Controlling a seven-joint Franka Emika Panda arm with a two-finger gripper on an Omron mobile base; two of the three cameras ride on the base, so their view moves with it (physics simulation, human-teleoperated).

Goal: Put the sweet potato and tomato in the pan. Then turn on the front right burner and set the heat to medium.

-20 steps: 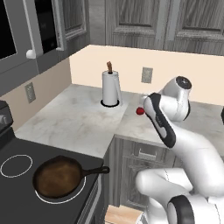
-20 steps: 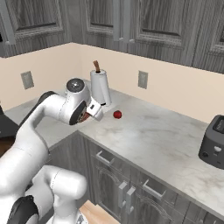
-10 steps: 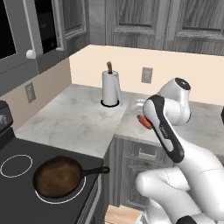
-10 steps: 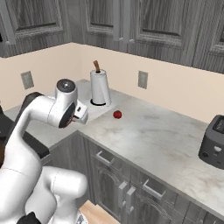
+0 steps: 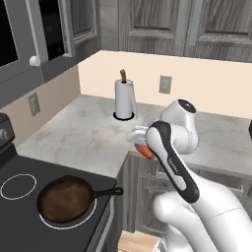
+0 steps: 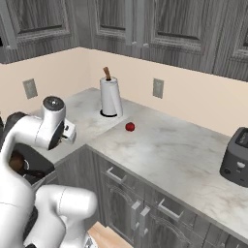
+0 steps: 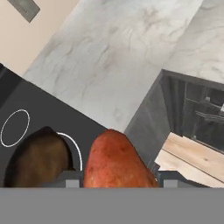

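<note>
My gripper (image 7: 120,179) is shut on the sweet potato (image 7: 116,159), an orange-pink lump that fills the bottom of the hand view. In the left base view the gripper (image 5: 140,143) hangs over the counter corner, with the sweet potato (image 5: 143,150) showing under the hand. The dark pan (image 5: 66,199) sits on the front right burner (image 7: 78,151), whose white ring curves around the pan (image 7: 37,159). The pan lies to the left of and below my hand. The tomato (image 6: 130,127) rests on the counter near the paper towel roll.
A paper towel roll (image 5: 124,100) stands at the back of the counter. A toaster (image 6: 237,157) sits at the far right. A smaller burner ring (image 5: 18,186) lies left of the pan. Grey cabinet fronts (image 6: 145,208) drop below the counter edge.
My arm has swung left, away from the tomato and toward the stove, carrying the sweet potato. The tomato stays on the counter.
</note>
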